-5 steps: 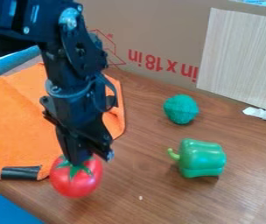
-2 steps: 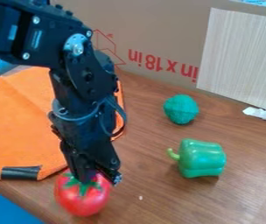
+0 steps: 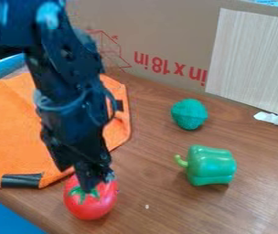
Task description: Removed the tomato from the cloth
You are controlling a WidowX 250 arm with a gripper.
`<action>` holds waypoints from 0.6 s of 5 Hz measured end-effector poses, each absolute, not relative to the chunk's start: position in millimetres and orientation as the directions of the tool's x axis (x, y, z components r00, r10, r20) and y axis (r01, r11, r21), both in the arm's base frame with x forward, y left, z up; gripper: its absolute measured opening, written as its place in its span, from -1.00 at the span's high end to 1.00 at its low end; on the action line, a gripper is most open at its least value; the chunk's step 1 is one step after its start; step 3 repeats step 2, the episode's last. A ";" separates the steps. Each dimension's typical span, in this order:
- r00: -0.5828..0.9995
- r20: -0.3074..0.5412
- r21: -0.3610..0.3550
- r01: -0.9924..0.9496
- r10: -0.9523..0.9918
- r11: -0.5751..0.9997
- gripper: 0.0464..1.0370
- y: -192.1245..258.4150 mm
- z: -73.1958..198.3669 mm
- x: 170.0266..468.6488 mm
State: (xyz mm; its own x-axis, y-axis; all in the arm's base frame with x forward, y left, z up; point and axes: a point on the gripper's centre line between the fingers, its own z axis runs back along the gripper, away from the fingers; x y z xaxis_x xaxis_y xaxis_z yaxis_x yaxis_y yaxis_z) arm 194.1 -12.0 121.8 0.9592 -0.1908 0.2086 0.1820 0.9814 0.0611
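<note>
Toward near left edge of wooden table (image 3: 166, 201), red tomato (image 3: 93, 206), just beside near end of orange cloth (image 3: 19, 141). Black gripper (image 3: 89, 186) hangs down at tomato's leafy top; whether wide, narrow or holding tomato, cannot tell. Green pepper (image 3: 211, 165) well apart, to right; green ball (image 3: 189, 114) beyond pepper, nearer cardboard (image 3: 160, 27) along table's back edge.

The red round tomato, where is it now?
In the camera view, the red round tomato is at the lower left, under the black two-finger gripper, beside the orange cloth.
</note>
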 end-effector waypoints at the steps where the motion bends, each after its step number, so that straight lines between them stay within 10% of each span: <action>1: 0.949 0.263 0.011 0.178 -0.175 0.984 -0.92 -0.4 162.0 192.1; 3: 0.960 0.260 -0.056 0.127 -0.109 0.990 -0.93 26.5 208.0 188.8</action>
